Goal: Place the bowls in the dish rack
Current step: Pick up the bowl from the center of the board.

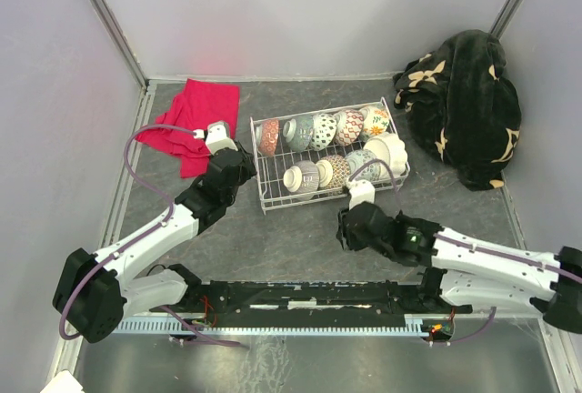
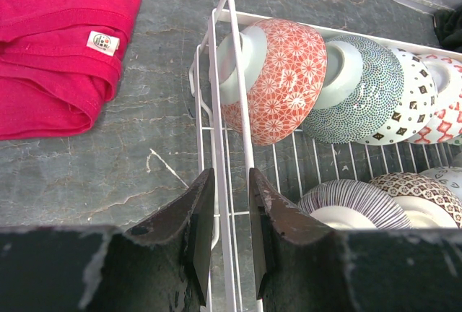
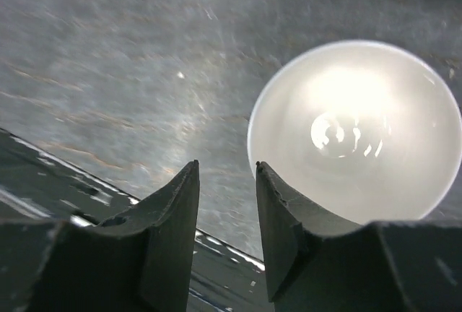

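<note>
Beside the right hand [image 3: 227, 175], whose jaws stand apart and empty, a white bowl [image 3: 357, 131] sits upright on the worktop [image 3: 108, 66]. That hand would best shift across until the rim lies between its jaws, then pinch. The left hand [image 2: 231, 182] straddles the dish rack's left rim, not gripping it.

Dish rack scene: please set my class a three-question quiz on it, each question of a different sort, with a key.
1. True or false: the left gripper has a finger on each side of the left rim wire of the dish rack.
2. What lies just left of the rack? A: a blue towel. B: a red cloth. C: a wooden board.
3. Fill in: in the right wrist view, the bowl beside the open right gripper is plain ___.
Key: 1 true; 2 B; 3 white.
</note>
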### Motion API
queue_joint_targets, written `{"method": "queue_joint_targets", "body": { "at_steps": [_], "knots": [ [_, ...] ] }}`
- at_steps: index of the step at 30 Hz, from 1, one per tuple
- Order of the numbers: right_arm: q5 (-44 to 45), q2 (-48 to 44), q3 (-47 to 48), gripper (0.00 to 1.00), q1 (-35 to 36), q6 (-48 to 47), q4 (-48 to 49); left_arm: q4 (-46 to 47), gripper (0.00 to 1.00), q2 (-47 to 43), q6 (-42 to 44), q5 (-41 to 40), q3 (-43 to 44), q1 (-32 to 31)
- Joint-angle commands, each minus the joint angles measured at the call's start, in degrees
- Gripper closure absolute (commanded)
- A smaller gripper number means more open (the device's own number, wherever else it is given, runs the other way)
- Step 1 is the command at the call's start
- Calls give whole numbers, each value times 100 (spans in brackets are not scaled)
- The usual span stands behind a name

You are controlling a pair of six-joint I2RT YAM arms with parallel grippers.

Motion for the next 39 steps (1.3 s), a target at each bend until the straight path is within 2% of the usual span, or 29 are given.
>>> {"method": "queue_joint_targets", "body": {
  "at_steps": [1, 5, 9, 14, 25, 32, 34, 36, 39],
  "knots": [
    [1479, 459, 182, 56, 719, 401, -596, 169, 67, -67, 165, -64, 44, 26],
    [2334, 1092, 605, 57, 1274, 769, -1192, 169, 67, -86, 157, -65, 39, 24],
    [2534, 1540, 854, 60, 1427, 823, -1329, 161, 67, -119, 157, -56, 30, 26],
    [2587, 1836, 924, 66, 1448, 828, -1291, 161, 67, -150, 149, -48, 22, 24],
    [2497, 2372, 1095, 69, 1449, 713, -1127, 160, 67, -190, 139, -25, 12, 24],
    [2390, 2662, 1206, 80, 1420, 591, -1032, 160, 67, -209, 139, -15, 12, 24],
    [2381, 2647, 1221, 87, 1415, 589, -1020, 160, 67, -207, 139, -13, 13, 24],
    [2376, 2588, 1222, 98, 1418, 563, -1000, 160, 67, -211, 139, -21, 13, 25],
    [2381, 2510, 1301, 99, 1407, 467, -1073, 156, 67, -212, 139, -13, 13, 24]
  ]
}}
